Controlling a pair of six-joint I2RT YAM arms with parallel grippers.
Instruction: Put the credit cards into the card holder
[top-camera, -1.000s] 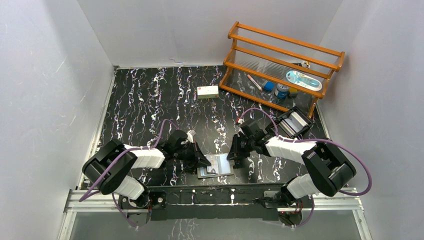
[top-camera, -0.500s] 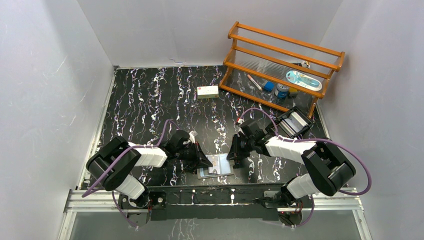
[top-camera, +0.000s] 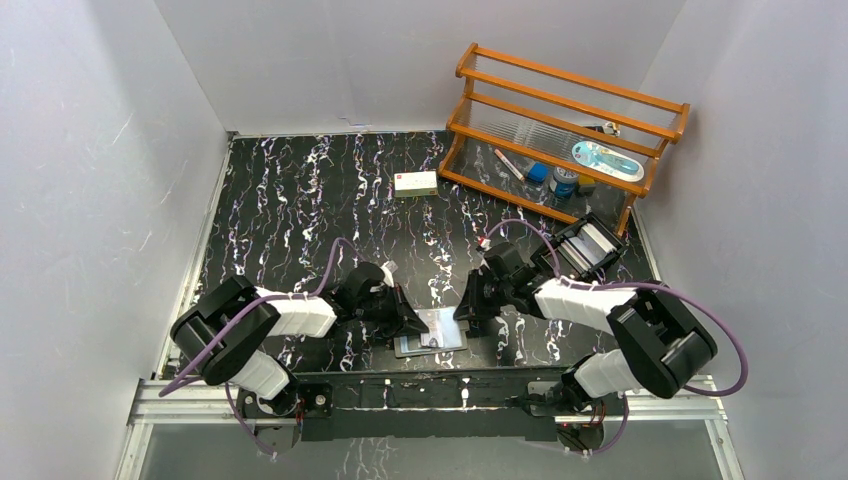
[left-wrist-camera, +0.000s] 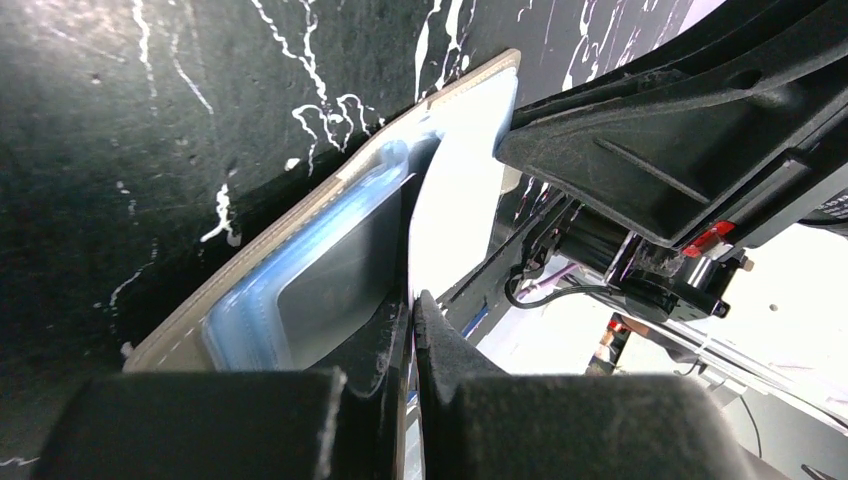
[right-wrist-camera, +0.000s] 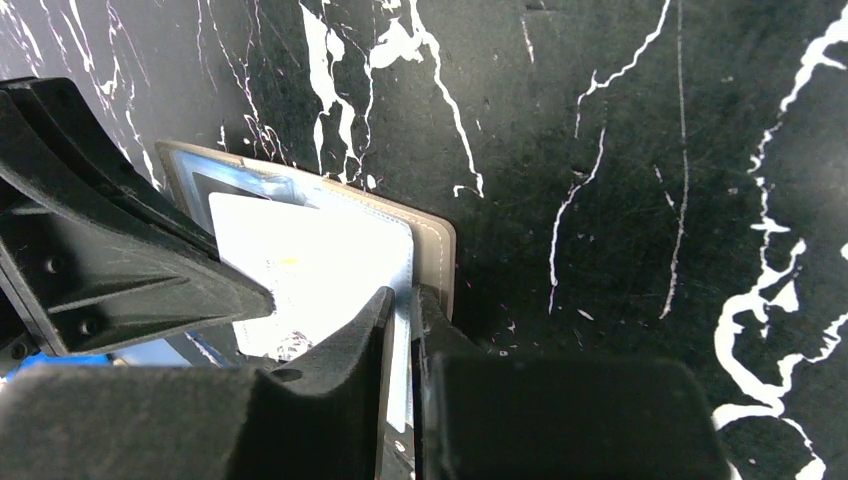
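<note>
1. Card holder (top-camera: 452, 343) lies open and flat on the counter (top-camera: 300, 200), at the middle of the near edge, between the two hands. Light blue inside faces up.
2. Progress: one white credit card (right-wrist-camera: 300, 260) is over the holder's inside, apparently at a pocket mouth. I can't tell whether its leading edge is actually in the slot. My read is that insertion is under way and the card is not seated.
3. Left to do: push this card home, then load the others. The black tray (top-camera: 604, 226) near the right edge holds pale flat items, possibly more cards, but they're too small to confirm. Closing the holder isn't asked for.
4. Left hand (left-wrist-camera: 412, 310): fingers clamped tight on the card's near edge, so the thin plastic runs between them. The arm reaches in low from the left, with the hand tipped down and pointing along the card towards the holder.
5. Right hand (right-wrist-camera: 403, 300): fingers pinched on the holder's right edge, blue lining between them. It looks like it's bracing the holder. The arm comes in low from the right, opposite the left hand.
6. The two hands' tips sit close together over the holder, with the card between them. Clearance is tight.
</note>
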